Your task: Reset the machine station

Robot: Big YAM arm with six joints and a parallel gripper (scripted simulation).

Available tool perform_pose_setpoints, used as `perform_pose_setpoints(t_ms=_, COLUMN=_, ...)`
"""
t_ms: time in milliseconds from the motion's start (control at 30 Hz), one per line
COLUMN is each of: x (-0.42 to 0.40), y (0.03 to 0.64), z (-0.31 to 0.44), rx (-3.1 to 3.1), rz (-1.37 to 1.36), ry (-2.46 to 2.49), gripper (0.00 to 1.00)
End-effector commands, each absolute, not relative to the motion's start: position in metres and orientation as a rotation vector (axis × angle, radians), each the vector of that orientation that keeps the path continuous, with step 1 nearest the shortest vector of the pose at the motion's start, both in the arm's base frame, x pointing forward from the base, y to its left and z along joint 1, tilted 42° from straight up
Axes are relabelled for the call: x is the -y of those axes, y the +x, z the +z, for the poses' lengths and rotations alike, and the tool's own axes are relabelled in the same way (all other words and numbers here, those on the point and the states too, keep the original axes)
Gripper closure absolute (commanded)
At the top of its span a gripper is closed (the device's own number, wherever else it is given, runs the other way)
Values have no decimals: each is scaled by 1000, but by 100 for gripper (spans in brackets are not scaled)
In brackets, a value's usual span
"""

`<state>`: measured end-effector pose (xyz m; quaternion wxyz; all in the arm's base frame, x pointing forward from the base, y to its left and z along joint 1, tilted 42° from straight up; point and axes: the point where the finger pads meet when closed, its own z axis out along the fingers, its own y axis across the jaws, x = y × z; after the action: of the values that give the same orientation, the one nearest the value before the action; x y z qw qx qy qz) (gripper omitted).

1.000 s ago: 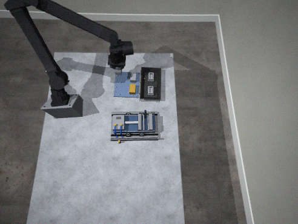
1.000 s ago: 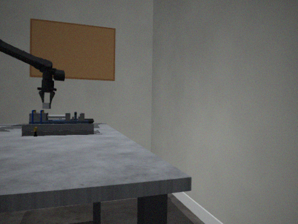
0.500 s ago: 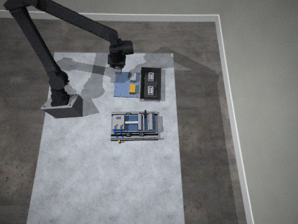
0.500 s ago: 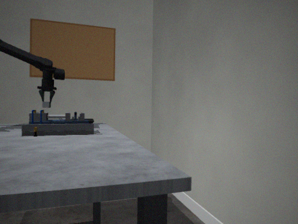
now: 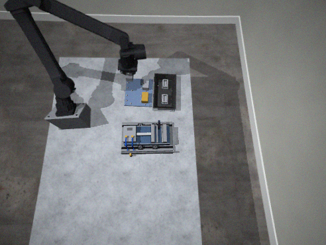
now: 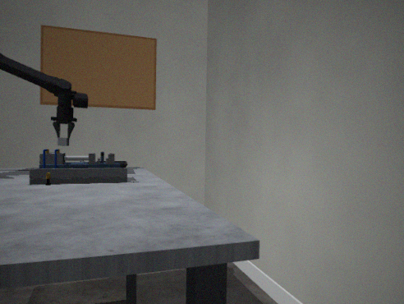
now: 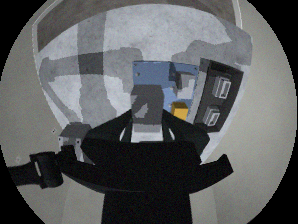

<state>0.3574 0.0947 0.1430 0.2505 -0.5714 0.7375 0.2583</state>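
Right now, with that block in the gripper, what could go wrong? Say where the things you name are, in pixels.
The gray block (image 6: 63,141) (image 7: 147,105) hangs above the table, so a slip could drop it outside the infeed plate (image 5: 132,100) (image 7: 150,72).

If it is bound for that plate, it might land on the pins or knock the brass blank (image 5: 144,97) (image 7: 179,111).
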Motion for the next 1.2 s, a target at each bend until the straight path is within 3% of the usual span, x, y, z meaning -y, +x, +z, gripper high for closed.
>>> perform_pose_setpoints(t_ms=0, x=-81, y=374, z=169, rx=-2015, rz=650, ry=-1496, gripper=100)
perform_pose_setpoints(t_ms=800, x=-39, y=413, z=134, rx=-2456, rz=841, ry=-962, gripper=100)
perform_pose_setpoints(t_ms=1167, x=11, y=445, z=98, rx=-2764, rz=983, ry=-287, gripper=100)
